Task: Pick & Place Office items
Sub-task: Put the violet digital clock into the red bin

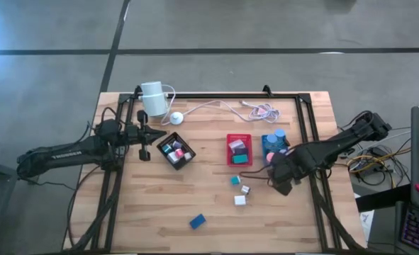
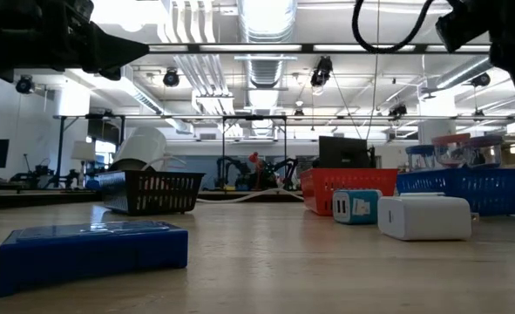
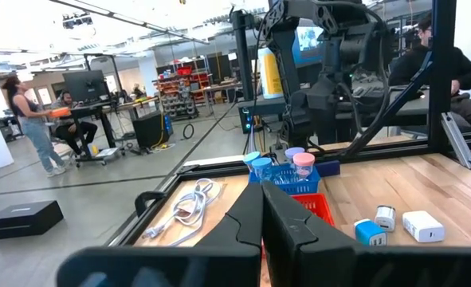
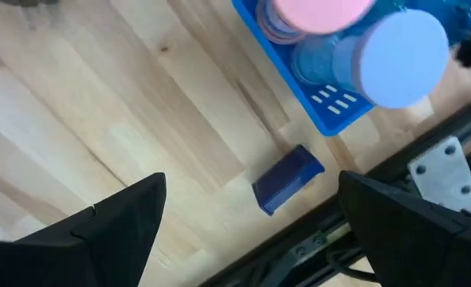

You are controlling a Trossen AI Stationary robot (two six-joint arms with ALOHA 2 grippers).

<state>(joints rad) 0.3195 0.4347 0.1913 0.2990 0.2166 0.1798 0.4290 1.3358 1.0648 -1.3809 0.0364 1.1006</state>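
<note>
My right gripper [image 1: 281,181] [image 4: 251,179] hangs open above the table, pointing down, close to the blue tray [image 1: 269,151] [image 4: 324,119]. Below and between its fingers a dark blue block [image 4: 289,180] lies flat on the wood, untouched. The blue tray holds pink-lidded [image 4: 319,12] and lavender-lidded [image 4: 398,57] cylinders. Loose on the table are a teal block [image 1: 235,180], a small grey-white piece [image 1: 245,189], a white block [image 1: 239,200] and a blue block [image 1: 198,222]. My left gripper [image 1: 147,139] [image 3: 261,227] waits shut and level beside the black tray [image 1: 176,152].
A red tray [image 1: 239,149] with small pieces stands between the black and blue trays. A white cylinder [image 1: 152,99] with its cable [image 1: 223,108] lies at the far edge. Black frame rails [image 1: 310,134] run along the table's sides. Bare wood lies toward the near edge.
</note>
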